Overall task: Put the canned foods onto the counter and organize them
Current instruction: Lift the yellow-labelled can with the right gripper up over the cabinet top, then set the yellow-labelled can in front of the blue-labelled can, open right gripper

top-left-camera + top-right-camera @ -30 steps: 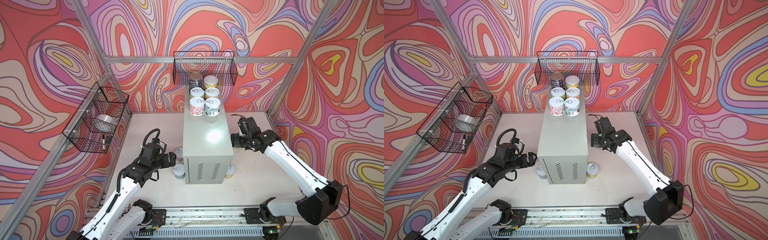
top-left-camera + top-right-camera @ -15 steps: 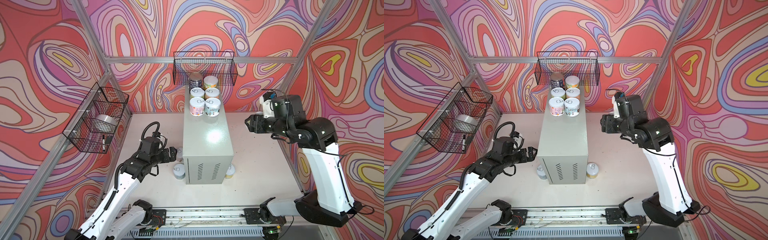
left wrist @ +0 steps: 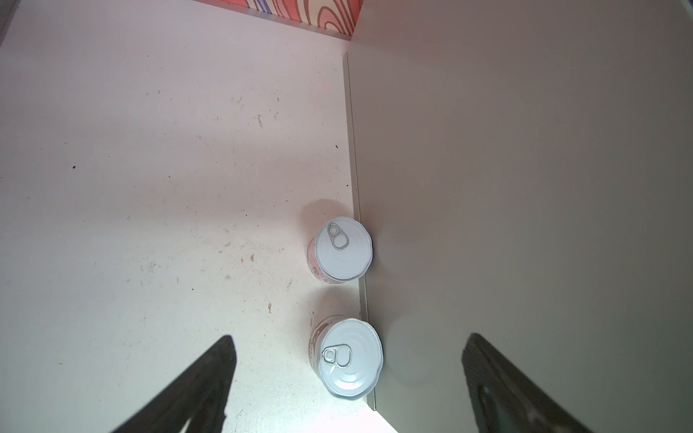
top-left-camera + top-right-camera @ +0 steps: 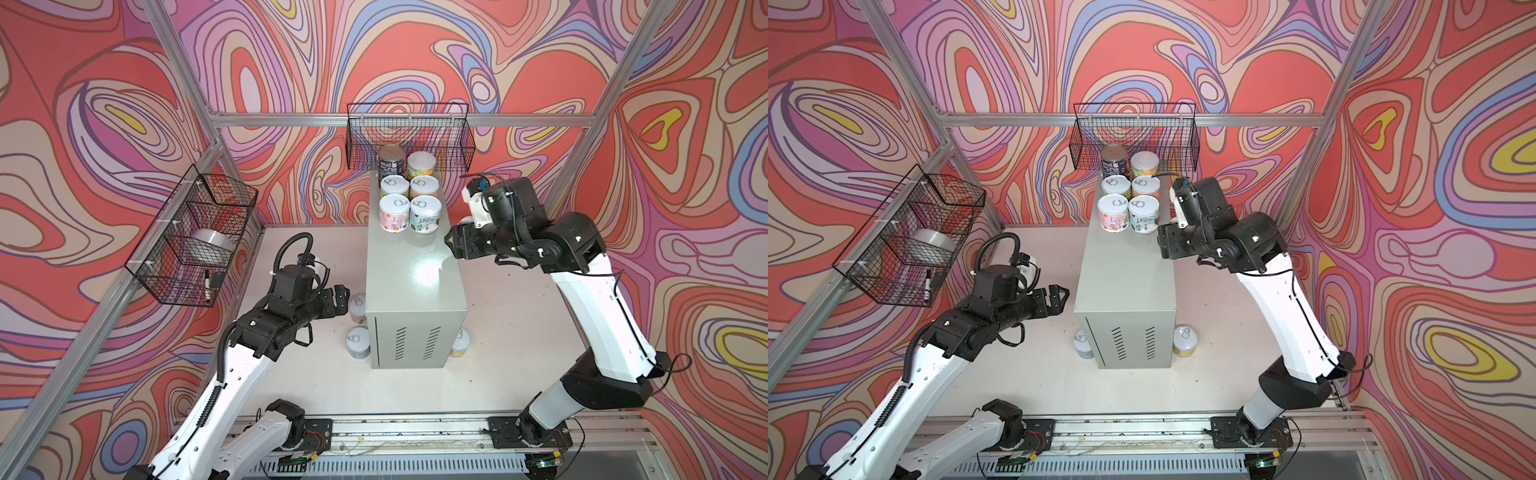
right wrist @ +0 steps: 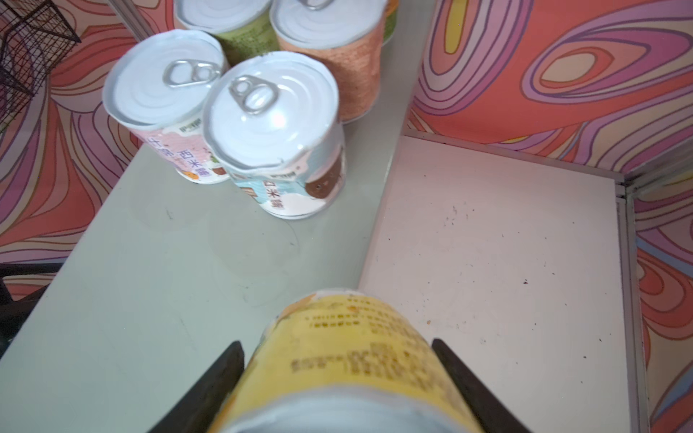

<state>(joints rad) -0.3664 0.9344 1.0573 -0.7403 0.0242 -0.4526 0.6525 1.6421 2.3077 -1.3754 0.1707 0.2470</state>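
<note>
Swirl-patterned walls [image 4: 415, 54], scuffed white tabletop [image 4: 519, 332]
At left of a top view, black wire basket [image 4: 195, 237] holding a silver tape roll [image 4: 212, 245] and a marker [image 4: 206, 286]; at upper middle, second wire basket [image 4: 409, 137] hung on the back wall.

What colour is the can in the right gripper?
The can is yellow; right wrist view shows it best.

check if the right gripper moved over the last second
Yes. The right gripper, shut on a yellow can, has risen from beside the counter's right wall to its top edge, closer to the blue-label can standing there.
</note>
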